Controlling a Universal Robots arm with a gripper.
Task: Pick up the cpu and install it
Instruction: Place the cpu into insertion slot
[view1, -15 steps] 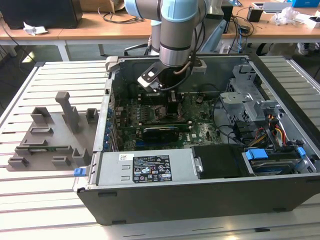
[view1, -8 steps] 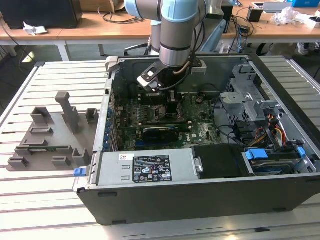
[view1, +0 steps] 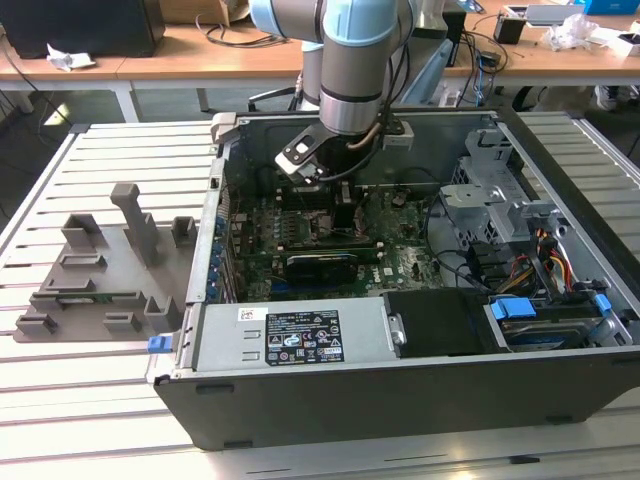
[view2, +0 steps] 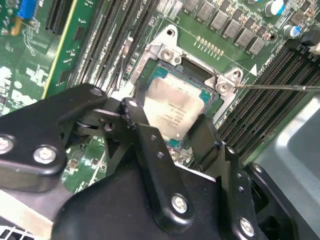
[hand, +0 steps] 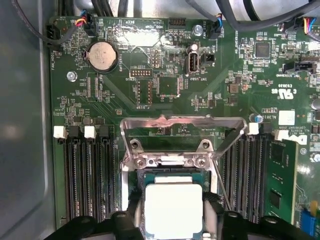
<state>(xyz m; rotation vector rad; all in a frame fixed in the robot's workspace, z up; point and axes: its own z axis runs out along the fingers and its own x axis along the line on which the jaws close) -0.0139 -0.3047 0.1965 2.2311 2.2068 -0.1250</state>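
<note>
The cpu (view2: 175, 110) (hand: 172, 207), a flat square chip with a shiny silver top, lies level in the motherboard socket (view2: 167, 52) (hand: 165, 162). My gripper (view2: 168, 120) (hand: 172, 217) is right over it, one black finger beside each of two opposite edges, not yet shut on the chip. The socket's metal load plate (hand: 182, 122) stands swung open just past it, and the thin retention lever (view2: 280, 86) sticks out to one side. In the exterior view the gripper (view1: 335, 205) reaches down into the open computer case (view1: 300, 345), over the middle of the green board.
A grey plastic holder tray (view1: 100, 270) lies on the slatted table to the exterior view's left of the case. Memory slots (hand: 85, 175) flank the socket on both sides. A drive cage (view1: 490, 200) and cables fill the case's right part.
</note>
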